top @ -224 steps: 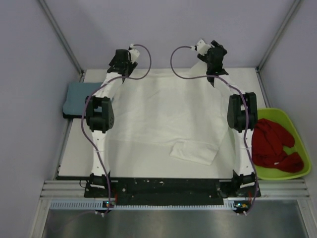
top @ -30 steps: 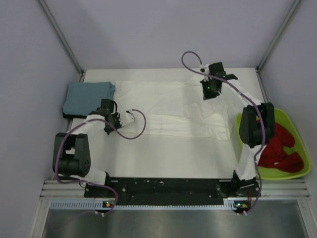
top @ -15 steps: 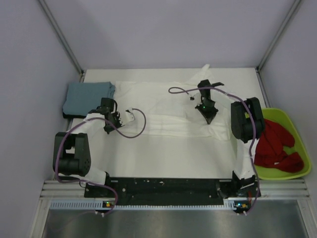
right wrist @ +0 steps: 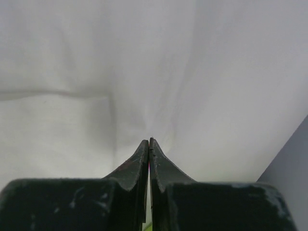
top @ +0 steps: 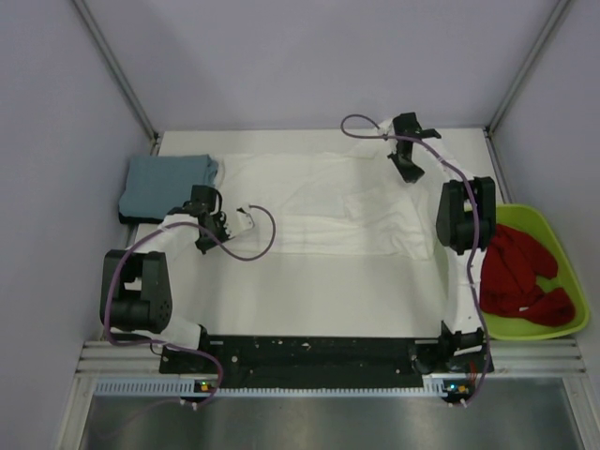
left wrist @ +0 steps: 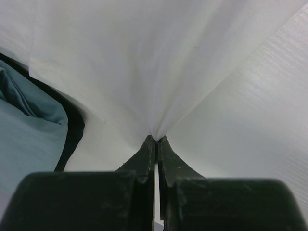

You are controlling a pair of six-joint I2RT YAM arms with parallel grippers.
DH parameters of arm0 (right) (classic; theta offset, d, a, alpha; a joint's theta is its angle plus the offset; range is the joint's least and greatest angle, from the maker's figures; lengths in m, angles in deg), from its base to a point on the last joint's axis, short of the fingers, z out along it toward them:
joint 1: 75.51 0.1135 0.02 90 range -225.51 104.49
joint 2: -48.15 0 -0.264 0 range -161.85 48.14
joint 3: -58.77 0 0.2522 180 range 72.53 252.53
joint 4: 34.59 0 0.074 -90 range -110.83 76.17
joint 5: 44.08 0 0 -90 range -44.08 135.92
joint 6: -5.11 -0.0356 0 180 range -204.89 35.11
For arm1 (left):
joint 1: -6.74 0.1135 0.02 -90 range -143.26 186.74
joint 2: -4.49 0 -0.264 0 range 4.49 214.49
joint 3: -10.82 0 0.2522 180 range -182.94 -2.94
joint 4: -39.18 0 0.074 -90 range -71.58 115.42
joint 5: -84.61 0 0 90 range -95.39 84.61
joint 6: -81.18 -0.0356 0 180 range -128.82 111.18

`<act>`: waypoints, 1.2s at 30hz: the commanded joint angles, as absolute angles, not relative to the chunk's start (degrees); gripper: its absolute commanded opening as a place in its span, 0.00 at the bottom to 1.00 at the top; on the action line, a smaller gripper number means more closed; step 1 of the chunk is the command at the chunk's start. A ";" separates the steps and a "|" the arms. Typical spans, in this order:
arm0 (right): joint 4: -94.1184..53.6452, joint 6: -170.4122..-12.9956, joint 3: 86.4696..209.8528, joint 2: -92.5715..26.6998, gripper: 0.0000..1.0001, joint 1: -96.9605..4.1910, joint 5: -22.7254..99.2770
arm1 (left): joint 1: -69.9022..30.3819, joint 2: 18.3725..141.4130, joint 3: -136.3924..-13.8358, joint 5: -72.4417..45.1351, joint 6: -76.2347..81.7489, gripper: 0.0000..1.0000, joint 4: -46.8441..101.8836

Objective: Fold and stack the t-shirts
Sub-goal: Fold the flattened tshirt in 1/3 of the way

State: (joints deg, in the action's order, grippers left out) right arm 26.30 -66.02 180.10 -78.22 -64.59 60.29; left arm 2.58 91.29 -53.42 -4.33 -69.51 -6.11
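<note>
Seen from above, the white shirt (top: 319, 206) lies spread over the far half of the table (top: 309, 300), with its long axis running left to right. Bare tabletop stretches from its near edge to the arm bases. At the far left corner a folded blue-grey shirt (top: 167, 178) touches the white shirt's left end. Only a dark sliver shows beneath it, probably the black shirt (top: 127, 217). The left gripper (top: 202, 246) is at the white shirt's near left corner. The right gripper (top: 410, 174) is at its far right end, near the back wall. A green bin (top: 553, 230) holding red cloth (top: 516, 272) sits beyond the table's right edge.

In the left wrist view, the left gripper (left wrist: 155, 139) has its jaws pressed together on a gathered pinch of white shirt (left wrist: 144, 57), with the blue-grey shirt (left wrist: 24, 130) just beside it.

In the right wrist view, the right gripper (right wrist: 149, 141) has its jaws shut but empty above the white shirt (right wrist: 96, 72), which fills nearly the whole view.
</note>
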 commanded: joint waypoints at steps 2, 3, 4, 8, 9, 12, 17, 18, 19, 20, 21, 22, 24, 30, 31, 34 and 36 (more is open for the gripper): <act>23.64 -68.17 186.53 -78.26 0.00 -66.46 69.81 | 2.61 90.53 -54.62 -3.72 -67.97 0.00 -7.45; 23.64 -70.37 184.69 -75.20 0.00 -66.55 69.91 | 2.61 90.27 -54.54 -3.81 -68.06 0.00 -7.54; 23.47 -73.17 182.15 -71.95 0.00 -66.55 68.95 | 2.52 89.92 -54.54 -3.72 -68.32 0.00 -7.46; 21.54 -86.70 166.09 -55.26 0.27 -65.23 59.74 | 2.52 89.13 -54.36 -3.98 -68.50 0.00 -7.02; 21.18 -89.95 161.00 -51.91 0.34 -64.53 57.98 | 2.52 89.04 -54.45 -4.07 -68.41 0.00 -7.10; 21.00 -99.01 146.66 -42.14 0.50 -62.33 53.14 | 2.52 88.51 -54.19 -4.25 -68.59 0.00 -7.02; 17.24 -110.44 129.43 -30.71 0.58 -61.19 53.47 | 2.35 87.55 -52.43 -4.34 -69.20 0.00 -5.96; 15.83 -112.99 127.13 -29.04 0.65 -61.27 54.87 | 2.34 87.37 -51.91 -4.34 -69.20 0.00 -5.61; 13.82 -115.19 125.11 -27.98 0.66 -61.45 54.97 | 2.34 87.19 -51.73 -4.42 -69.29 0.00 -5.26; 12.49 -117.13 124.04 -27.19 0.66 -61.45 55.93 | 2.26 87.02 -51.72 -4.60 -69.20 0.00 -5.26; 12.30 -121.76 123.16 -26.66 0.66 -61.62 58.29 | 2.26 87.02 -51.55 -4.95 -69.03 0.00 -5.26; 12.30 -123.89 122.98 -26.39 0.67 -61.71 60.14 | 2.26 86.75 -51.46 -5.13 -68.85 0.00 -5.26; 11.95 -129.24 122.02 -25.51 0.75 -61.71 63.65 | 2.17 86.49 -51.11 -5.13 -68.59 0.00 -5.26; 7.83 -149.12 113.67 -22.43 0.75 -63.82 68.85 | 2.17 85.52 -48.56 -5.04 -68.32 0.00 -4.47; 7.91 -150.53 112.79 -23.04 0.74 -64.34 69.29 | 2.17 85.43 -48.30 -5.04 -68.24 0.00 -4.38; 8.00 -153.61 111.20 -24.71 0.72 -66.28 69.47 | 2.17 85.08 -47.95 -4.69 -67.97 0.00 -4.55; 6.69 -154.06 110.59 -26.03 0.71 -66.20 71.31 | 2.17 84.73 -47.60 -4.60 -67.80 0.00 -4.64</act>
